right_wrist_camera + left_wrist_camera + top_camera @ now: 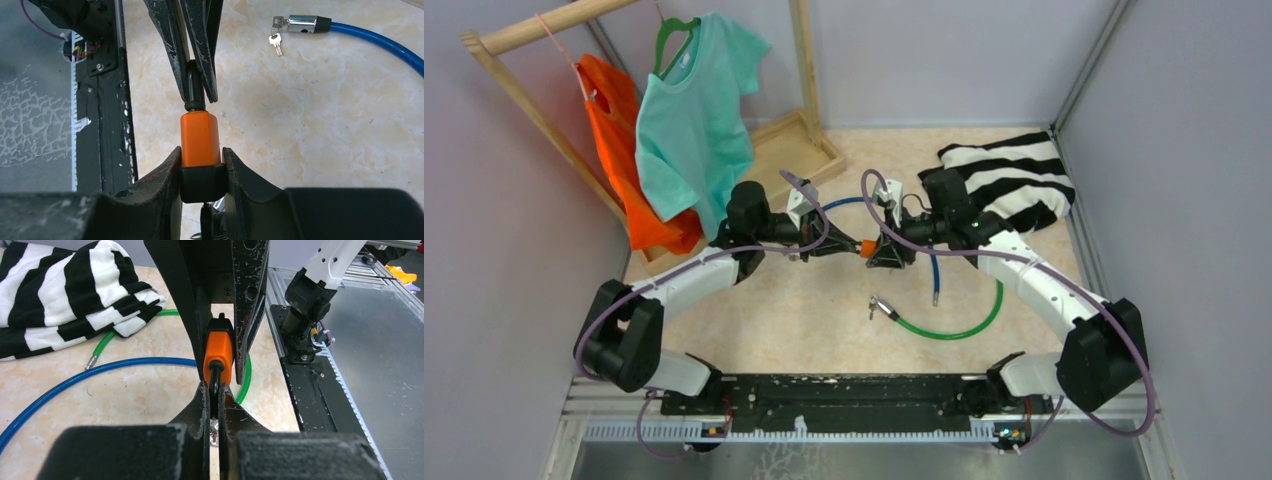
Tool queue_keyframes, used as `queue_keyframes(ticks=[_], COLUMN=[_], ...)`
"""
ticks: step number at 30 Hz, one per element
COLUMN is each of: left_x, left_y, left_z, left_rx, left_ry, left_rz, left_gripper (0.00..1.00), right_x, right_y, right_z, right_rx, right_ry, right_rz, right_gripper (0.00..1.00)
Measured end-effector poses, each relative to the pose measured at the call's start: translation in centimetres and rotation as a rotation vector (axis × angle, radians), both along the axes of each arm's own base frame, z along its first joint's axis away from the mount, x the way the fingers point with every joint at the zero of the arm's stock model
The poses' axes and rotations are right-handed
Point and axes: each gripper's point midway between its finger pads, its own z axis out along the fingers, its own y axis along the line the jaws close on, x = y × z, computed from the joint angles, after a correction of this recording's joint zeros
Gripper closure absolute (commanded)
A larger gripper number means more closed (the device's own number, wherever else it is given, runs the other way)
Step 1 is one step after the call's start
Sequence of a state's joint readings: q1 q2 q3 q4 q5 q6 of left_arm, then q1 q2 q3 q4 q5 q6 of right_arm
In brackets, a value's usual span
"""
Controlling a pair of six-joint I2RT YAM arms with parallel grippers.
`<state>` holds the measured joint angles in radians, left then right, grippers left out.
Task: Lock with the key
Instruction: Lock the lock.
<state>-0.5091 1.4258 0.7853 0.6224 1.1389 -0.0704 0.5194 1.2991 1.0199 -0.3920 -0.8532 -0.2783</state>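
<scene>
Right pincer (201, 161): partly open, clamping orange cylindrical plastic lock (199, 137) to brace it | Left pincer (214, 391): pinched tight on slim black stem (215, 374), probably the lock's shackle, to hold it | Lock: midair between both pincers

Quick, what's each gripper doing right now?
Left gripper: closed on the black stub of the orange lock.
Right gripper: closed on the orange lock.

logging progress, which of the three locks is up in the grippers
The orange lock, clamped in the right gripper; the blue cable lock and green cable lock lie on the table.
</scene>
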Motion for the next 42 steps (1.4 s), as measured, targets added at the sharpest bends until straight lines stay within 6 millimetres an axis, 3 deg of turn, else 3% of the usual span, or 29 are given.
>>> queue_keyframes(ticks=[42], left_x=[0.27], left_y=[-0.28], left_z=[-0.87], left_rx=[0.011], left_ry=[0.018], left_rz=[0.01], left_gripper=[1.0], right_x=[0.17], right_y=[-0.16], right_z=[-0.7], right_rx=[-0.049], right_ry=[0.046], right_rz=[-0.01], right_gripper=[1.0])
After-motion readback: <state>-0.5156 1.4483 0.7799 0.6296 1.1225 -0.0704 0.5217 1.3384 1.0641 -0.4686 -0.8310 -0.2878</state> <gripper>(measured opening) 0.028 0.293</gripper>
